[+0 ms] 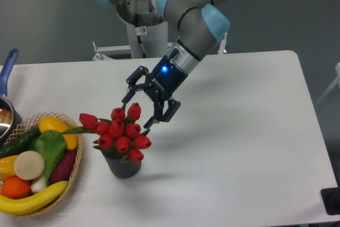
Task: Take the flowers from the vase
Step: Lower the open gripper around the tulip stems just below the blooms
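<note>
One robot arm reaches down over a white table (228, 126), its hand (138, 109) spread wide and empty at the top of a bunch of red flowers (121, 130). The two fingers straddle the uppermost bud, one to its left, the other to its right near the outer blooms; whether either finger touches a petal cannot be told from this view. A blue light glows on the wrist just above the hand.

The flowers stand upright in the vase (123, 166), a dark pot near the front left of the table, which shows only below the spreading heads. One bloom on a long stem leans out to the left, over the rim of a wicker basket (76, 171) that sits just beside the vase and holds a banana, a yellow pepper, a cucumber and other produce. The handle of a pan (7, 65) juts in at the far left edge.

The arm's slanted approach from behind and to the right appears chosen to keep clear of the basket. The bunch is not yet gripped; the hand likely needs to sink lower, toward the stems, before closing, since pinching the buds alone risks slipping or tipping the light vase.
</note>
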{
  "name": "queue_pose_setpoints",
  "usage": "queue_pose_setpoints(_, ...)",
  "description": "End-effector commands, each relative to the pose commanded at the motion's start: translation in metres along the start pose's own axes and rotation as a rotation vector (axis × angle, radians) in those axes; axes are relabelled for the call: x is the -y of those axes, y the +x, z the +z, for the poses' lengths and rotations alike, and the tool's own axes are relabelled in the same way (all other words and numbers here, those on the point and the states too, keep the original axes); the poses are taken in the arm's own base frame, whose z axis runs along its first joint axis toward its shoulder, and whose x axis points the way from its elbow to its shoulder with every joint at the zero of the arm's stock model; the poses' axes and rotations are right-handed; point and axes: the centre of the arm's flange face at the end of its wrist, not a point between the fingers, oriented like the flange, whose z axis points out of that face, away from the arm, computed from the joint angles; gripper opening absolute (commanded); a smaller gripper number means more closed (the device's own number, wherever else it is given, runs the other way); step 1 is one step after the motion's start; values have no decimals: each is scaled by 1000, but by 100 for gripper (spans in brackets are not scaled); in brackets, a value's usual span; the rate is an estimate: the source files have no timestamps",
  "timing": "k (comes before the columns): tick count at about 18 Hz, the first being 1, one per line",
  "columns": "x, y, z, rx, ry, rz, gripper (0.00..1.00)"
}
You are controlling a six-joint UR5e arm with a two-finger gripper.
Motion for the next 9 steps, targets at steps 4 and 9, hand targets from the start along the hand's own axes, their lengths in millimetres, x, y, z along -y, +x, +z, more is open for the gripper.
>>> queue_pose_setpoints(4, 6, -9, 7, -2, 19, -38, 100)
queue_pose_setpoints(9, 9, -17, 21, -13, 19, -44, 100)
